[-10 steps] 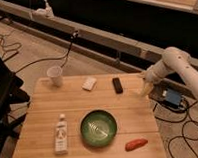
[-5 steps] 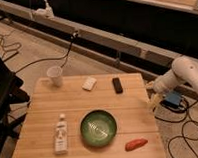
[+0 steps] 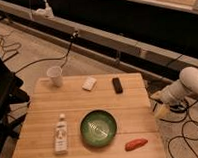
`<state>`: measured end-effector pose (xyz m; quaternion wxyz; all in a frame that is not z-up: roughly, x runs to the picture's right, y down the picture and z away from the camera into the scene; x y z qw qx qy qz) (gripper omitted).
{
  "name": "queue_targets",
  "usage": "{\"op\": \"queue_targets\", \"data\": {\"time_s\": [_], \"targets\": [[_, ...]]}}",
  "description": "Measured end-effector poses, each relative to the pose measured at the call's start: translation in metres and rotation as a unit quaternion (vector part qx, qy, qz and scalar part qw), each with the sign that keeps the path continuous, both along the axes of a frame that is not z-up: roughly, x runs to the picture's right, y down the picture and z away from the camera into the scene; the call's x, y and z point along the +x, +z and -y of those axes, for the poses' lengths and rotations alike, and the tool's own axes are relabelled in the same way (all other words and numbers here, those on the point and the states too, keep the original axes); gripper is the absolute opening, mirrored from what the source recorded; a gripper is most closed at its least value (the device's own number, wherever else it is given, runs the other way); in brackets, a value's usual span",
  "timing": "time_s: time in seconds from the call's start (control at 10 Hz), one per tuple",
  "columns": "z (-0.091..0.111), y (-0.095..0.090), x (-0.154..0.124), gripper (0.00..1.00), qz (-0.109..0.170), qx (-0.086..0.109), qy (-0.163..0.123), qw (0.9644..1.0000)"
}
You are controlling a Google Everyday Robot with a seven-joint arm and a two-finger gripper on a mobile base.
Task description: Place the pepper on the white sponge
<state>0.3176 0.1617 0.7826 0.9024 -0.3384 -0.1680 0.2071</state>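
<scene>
Since a second ago the arm (image 3: 190,86) has swung off to the right, so the gripper (image 3: 159,101) is now past the table's right edge instead of over it. Nothing on the table has budged.

Pepper (image 3: 136,143) is lying flat near the front right corner of the table (image 3: 136,109), nothing touching it. White sponge (image 3: 89,83) sits way over toward the back edge, a bit left of centre, well apart from the pepper. So the pepper isn't on it yet.

Green bowl (image 3: 98,128) is between the two, just left of the pepper. Black block (image 3: 117,85) is near the sponge, to its right. White paper cup (image 3: 55,76) stands upright at the back left corner. A white bottle (image 3: 60,134) lies at the front left.

Jaws look spread wide with nothing in them, hanging off the table's right side at about mid-depth. Cables (image 3: 188,131) trail on the floor under the arm, and a black chair (image 3: 3,93) is on the left.
</scene>
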Motion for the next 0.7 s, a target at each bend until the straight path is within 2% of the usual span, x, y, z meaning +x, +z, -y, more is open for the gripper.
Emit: {"op": "queue_targets", "data": {"time_s": [0.4,0.7], "targets": [[0.000,0.001,-0.002,0.80,0.001,0.000,-0.002,1.0000],[-0.011,0.004,-0.021,0.80,0.017,-0.002,-0.049,0.9987]]}}
